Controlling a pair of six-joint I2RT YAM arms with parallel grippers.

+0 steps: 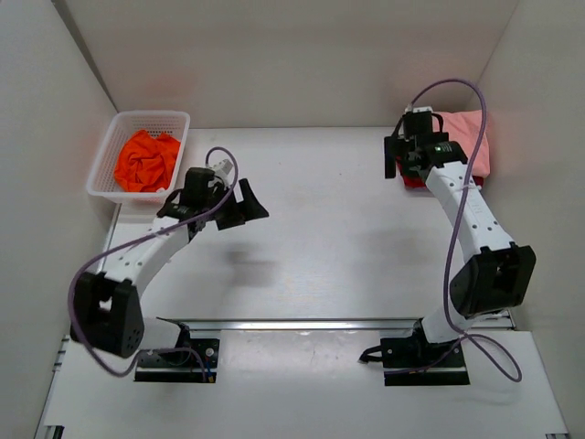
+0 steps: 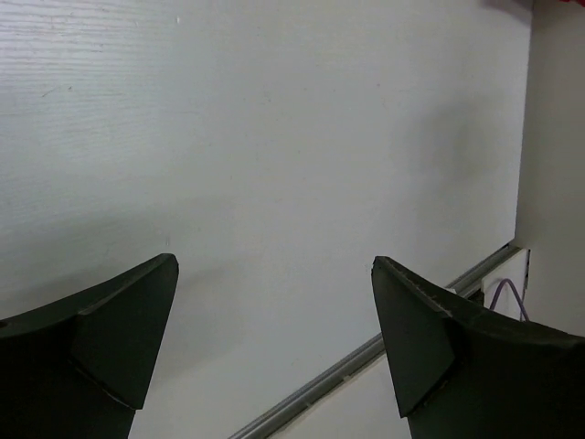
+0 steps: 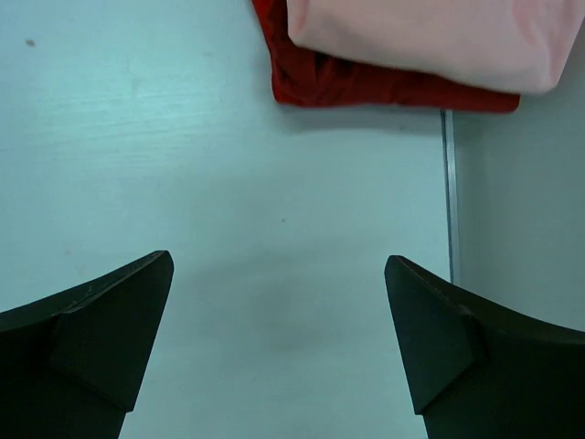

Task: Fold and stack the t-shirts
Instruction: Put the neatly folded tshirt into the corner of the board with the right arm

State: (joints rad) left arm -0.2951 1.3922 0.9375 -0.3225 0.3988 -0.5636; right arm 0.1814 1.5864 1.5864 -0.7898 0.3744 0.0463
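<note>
A crumpled bright orange t-shirt [image 1: 146,160] lies in the white lattice basket [image 1: 151,116] at the back left. At the back right, a folded salmon-pink t-shirt [image 1: 471,142] [image 3: 430,32] rests on a folded dark red t-shirt [image 1: 416,180] [image 3: 366,87]. My left gripper [image 1: 245,208] [image 2: 272,262] hangs open over bare table, right of the basket, holding nothing. My right gripper [image 1: 400,151] [image 3: 278,259] is open and empty just beside the left edge of the stack, with only table between its fingers.
White walls close in the table on the left, back and right. The stack sits close to the right wall [image 3: 521,229]. A metal rail [image 1: 329,324] [image 2: 366,352] runs across the near edge, with both arm bases on its near side.
</note>
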